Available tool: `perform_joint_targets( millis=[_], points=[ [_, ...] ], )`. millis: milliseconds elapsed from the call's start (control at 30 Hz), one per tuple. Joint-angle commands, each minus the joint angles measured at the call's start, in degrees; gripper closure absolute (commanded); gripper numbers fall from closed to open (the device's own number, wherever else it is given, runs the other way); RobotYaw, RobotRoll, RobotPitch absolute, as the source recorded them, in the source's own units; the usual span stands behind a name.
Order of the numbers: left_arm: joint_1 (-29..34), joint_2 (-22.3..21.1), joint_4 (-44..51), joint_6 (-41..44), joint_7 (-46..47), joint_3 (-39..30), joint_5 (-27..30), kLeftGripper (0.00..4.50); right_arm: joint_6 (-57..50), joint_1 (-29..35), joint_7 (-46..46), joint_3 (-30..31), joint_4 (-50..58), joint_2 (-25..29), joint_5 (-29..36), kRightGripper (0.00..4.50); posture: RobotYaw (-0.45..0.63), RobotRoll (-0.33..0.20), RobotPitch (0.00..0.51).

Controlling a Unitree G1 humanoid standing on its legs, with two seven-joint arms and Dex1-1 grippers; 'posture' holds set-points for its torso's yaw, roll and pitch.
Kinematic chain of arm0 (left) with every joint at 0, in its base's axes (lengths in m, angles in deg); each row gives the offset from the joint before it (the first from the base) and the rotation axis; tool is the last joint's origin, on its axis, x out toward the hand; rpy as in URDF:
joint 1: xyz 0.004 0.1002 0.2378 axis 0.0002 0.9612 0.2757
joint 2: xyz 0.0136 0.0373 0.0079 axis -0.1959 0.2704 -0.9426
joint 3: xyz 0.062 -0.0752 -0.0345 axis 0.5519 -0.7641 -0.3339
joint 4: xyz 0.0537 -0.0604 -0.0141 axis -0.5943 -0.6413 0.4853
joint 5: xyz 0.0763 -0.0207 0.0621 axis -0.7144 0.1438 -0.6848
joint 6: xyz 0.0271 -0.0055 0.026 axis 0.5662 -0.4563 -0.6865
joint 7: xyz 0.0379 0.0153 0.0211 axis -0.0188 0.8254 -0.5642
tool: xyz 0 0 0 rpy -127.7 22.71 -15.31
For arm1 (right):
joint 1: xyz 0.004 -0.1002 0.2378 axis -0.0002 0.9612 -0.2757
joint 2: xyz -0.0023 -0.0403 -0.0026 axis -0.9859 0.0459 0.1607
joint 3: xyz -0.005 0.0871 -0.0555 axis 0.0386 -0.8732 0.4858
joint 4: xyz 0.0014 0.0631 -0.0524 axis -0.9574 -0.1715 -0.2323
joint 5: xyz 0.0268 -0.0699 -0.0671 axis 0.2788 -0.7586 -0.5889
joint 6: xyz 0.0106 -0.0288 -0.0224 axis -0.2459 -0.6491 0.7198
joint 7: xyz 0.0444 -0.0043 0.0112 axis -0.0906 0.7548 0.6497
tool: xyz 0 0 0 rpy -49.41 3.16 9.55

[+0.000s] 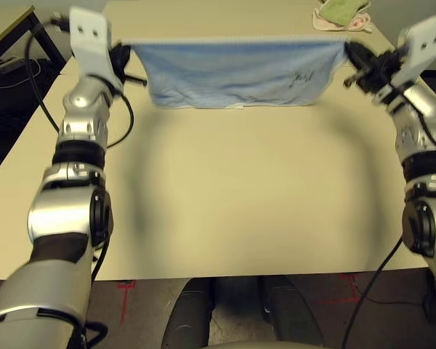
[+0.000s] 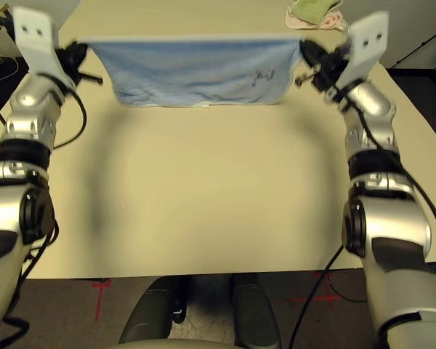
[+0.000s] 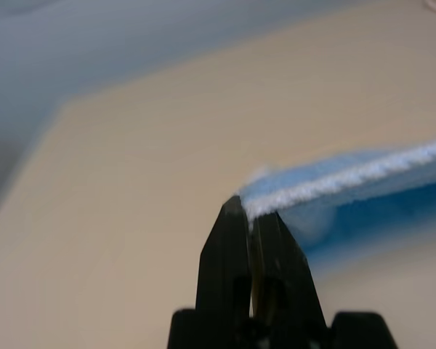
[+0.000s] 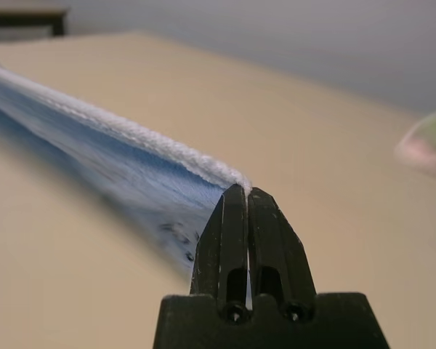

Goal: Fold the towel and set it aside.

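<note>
At the far side of the table (image 1: 225,196) you've got the towel (image 1: 236,73) stretched between both arms, top white-stitched edge taut, lower edge draped on the tabletop. Your left gripper (image 3: 251,214) is pinched tight on one top corner, your right gripper (image 4: 241,190) pinched on the other. Dark embroidered mark (image 1: 302,75) faces you. Green and pink cloths (image 1: 341,14) sit at the far right corner.
</note>
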Motion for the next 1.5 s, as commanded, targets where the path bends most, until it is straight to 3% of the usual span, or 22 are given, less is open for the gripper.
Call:
perform_joint_targets(
  millis=[33,167,367,767,1200,1500],
  points=[
    [11.09,-3.53,16.82,11.71,-7.17,0.17,3.92,4.46,-8.88,6.87,4.81,0.34,10.74,3.18,2.56,4.5,0.02,0.0,0.166],
    [18.75,-6.07,28.94,20.97,-10.66,-1.42,7.82,4.46,-15.42,11.49,7.08,0.25,16.88,4.81,3.98,4.5,0.03,0.0,0.161],
    [26.55,-13.22,39.26,30.69,-19.58,0.42,11.9,4.46,-16.83,13.01,8.82,1.75,18.49,6.36,1.75,4.5,0.04,0.0,0.149],
    [28.11,-17.1,40.53,39.45,-25.87,5.25,12.34,4.46,-23.46,18.17,17.69,10.18,26.54,12.59,-2.04,4.5,0.03,0.0,0.139],
    [33.23,-26.0,35.64,32.42,-35.34,9.43,8.66,4.46,-22.54,19.95,22.76,13.06,27.72,17.33,-5.64,4.5,0.02,0.0,0.131],
    [34.45,-29.28,34.86,28.7,-38.78,10.47,6.81,4.46,-18.97,21.0,25.7,14.65,25.28,20.1,-8.33,4.5,0.03,0.0,0.13]
  ],
)
